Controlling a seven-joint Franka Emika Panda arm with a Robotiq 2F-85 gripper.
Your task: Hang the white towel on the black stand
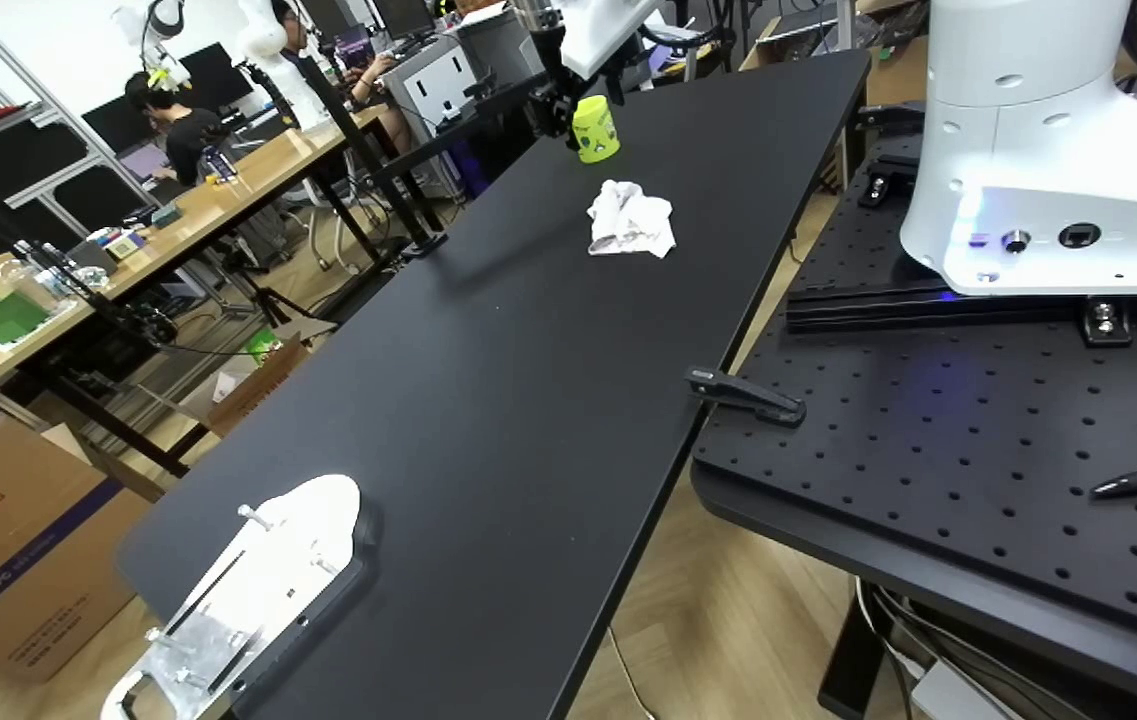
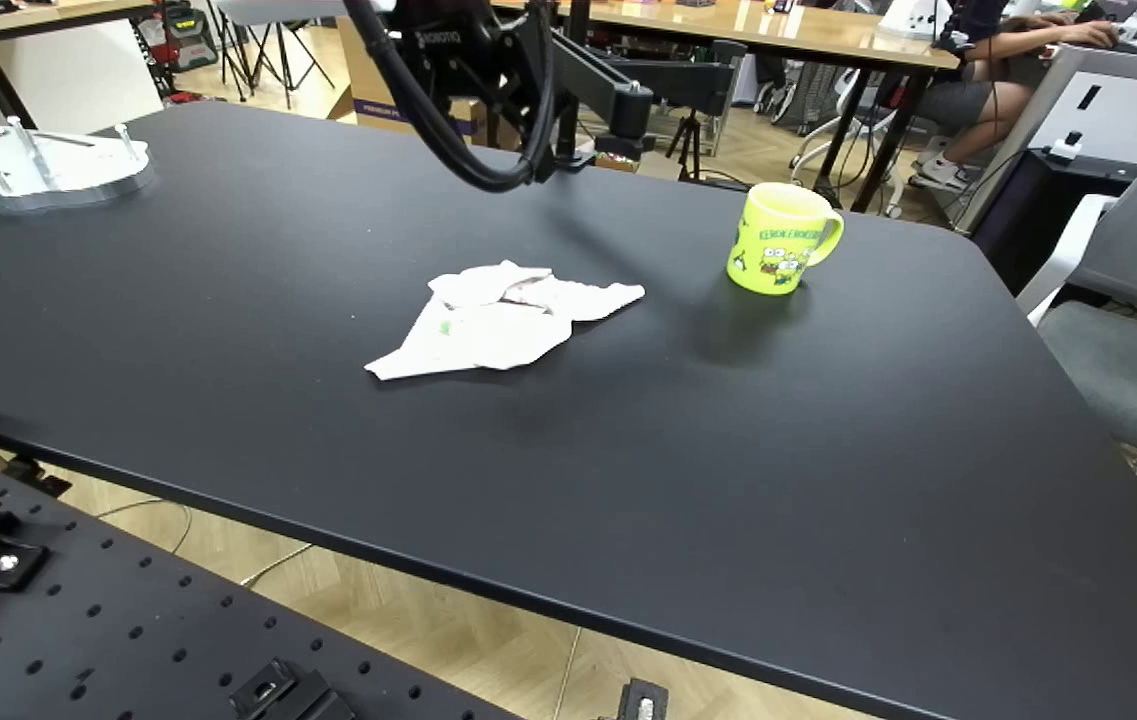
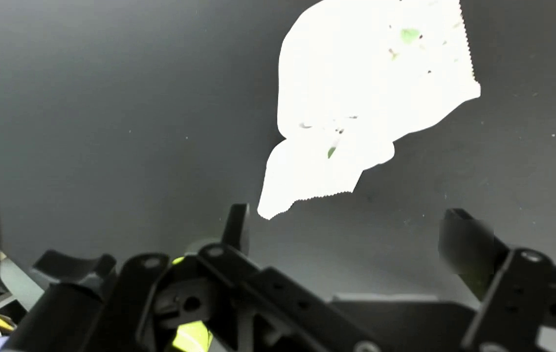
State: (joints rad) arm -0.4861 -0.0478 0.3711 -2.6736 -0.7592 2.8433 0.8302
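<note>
My tool (image 3: 348,232) gapes wide and empty above the bench (image 2: 728,490), likely so a corner of the white towel (image 2: 496,328) can slip in, since that lies loose, crumpled, unhung near the lime mug (image 2: 773,245), with what I take for the black stand (image 1: 386,178) well apart from the mug.

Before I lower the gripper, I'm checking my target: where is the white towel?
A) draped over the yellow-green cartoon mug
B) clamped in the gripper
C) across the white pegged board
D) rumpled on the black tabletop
D: in both exterior views the white towel lies rumpled on the black tabletop, apart from the yellow-green cartoon mug, and the wrist view shows the gripper open.
</note>
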